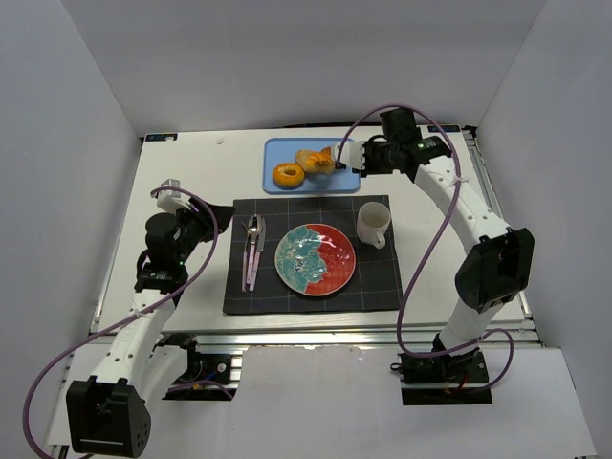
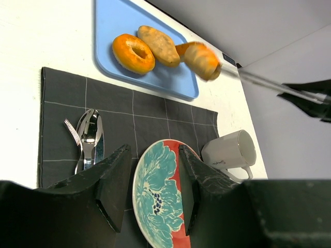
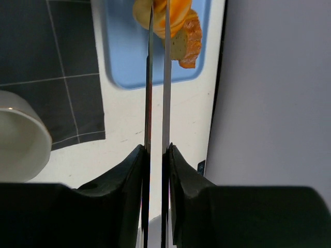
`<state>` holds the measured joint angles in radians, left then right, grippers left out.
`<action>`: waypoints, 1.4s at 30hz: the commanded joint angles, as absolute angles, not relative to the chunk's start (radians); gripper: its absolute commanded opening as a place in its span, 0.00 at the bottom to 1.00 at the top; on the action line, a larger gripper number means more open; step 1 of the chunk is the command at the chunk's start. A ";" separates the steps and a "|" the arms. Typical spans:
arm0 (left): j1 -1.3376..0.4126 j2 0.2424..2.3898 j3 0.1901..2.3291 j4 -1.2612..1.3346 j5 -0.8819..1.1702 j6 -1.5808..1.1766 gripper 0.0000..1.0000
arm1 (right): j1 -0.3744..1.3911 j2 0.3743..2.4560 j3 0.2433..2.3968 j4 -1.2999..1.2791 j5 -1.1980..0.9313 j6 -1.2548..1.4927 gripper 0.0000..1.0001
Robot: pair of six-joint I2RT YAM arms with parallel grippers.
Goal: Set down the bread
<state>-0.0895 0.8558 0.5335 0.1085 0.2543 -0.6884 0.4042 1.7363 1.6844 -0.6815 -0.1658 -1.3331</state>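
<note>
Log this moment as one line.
right hand: shut on tongs | tongs: pinching croissant at blue tray | left hand: open | plate: no bread yet

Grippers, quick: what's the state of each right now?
Left gripper: open, holding nothing.
Right gripper: shut on thin metal tongs, which pinch the golden-orange, crescent-shaped croissant.

bright, even light from overhead washes the white bench (image 1: 191, 191) almost to glare, leaving only soft, short shadows. in the left wrist view the croissant (image 2: 202, 60) is smeared by blur and the spoon (image 2: 89, 135) glints. the left gripper (image 2: 153, 157) and right gripper (image 3: 155, 151) loom dark and out of focus; the tongs (image 3: 148, 103) carry a pale sheen.
</note>
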 commanded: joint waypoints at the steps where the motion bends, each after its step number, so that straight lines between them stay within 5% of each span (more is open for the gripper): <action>1: -0.095 0.830 0.523 0.103 0.250 -0.687 0.51 | 0.399 1.744 1.764 -0.661 -0.219 -1.272 0.00; 28: -0.094 0.853 0.535 0.109 0.253 -0.684 0.51 | 0.411 1.620 1.707 -0.790 -0.380 -1.290 0.00; 42: -0.095 0.859 0.535 0.117 0.253 -0.690 0.51 | 0.572 1.277 1.227 -0.815 -0.279 -1.517 0.00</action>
